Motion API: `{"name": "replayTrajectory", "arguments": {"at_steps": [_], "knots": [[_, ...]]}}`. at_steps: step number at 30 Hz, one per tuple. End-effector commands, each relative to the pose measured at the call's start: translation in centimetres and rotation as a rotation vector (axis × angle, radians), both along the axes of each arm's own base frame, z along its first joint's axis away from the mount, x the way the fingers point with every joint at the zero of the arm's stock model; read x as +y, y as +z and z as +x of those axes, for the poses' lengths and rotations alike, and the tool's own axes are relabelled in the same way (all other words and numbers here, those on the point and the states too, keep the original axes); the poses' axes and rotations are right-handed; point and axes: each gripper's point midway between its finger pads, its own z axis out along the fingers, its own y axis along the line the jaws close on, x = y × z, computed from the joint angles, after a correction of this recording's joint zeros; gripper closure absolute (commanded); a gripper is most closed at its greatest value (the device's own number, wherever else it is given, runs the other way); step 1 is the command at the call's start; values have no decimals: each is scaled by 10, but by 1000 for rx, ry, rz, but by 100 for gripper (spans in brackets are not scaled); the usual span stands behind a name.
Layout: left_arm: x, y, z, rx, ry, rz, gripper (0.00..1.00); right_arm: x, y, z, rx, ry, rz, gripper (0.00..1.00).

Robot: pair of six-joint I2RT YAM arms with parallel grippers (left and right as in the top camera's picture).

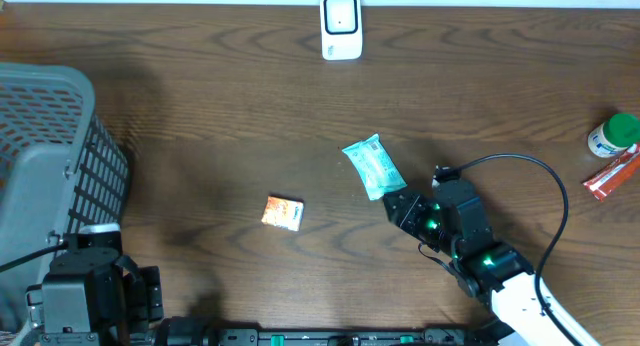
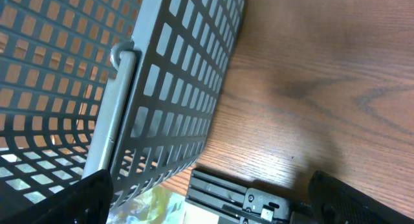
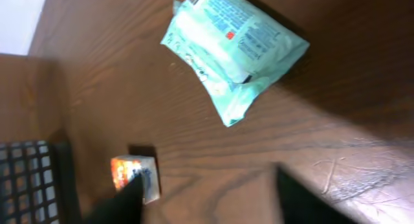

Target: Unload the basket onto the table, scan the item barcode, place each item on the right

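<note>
Overhead, we see the teal packet (image 1: pixel 373 167) flat on the table (image 1: pixel 200 116) right of centre, right claw (image 1: pixel 403 206) just near of it, spread and pinching nothing, left claw (image 2: pixel 207 188) spread wide beside the grey basket (image 1: pixel 60 146), white scanner (image 1: pixel 341 26) at the far edge.

Basket (image 1: pixel 50 156) sits on the tabletop (image 1: pixel 200 106) at the left edge. Scanner (image 1: pixel 341 26) far centre. Wipes packet (image 1: pixel 374 167) mid-right. Small carton (image 1: pixel 283 213) is left of it and nearer, well apart. Right pincer (image 1: pixel 400 207) just near-right of the packet. Bottle (image 1: pixel 612 134) at the right edge, sachet (image 1: pixel 612 174) just on its near side.
</note>
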Motion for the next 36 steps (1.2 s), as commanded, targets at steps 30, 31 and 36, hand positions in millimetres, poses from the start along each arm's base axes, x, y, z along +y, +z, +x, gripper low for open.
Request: {"name": "replayTrajectory", "arguments": {"at_steps": [30,31,36], "knots": [[0,1,-1,-5,1,0,4,-7,-110,47,-137,594,-336,8],[0,1,-1,-5,1,0,4,-10,-117,38,-101,619,-344,11],[0,1,-1,-5,1,0,4,-21,-127,28,-44,637,-404,12]]}}
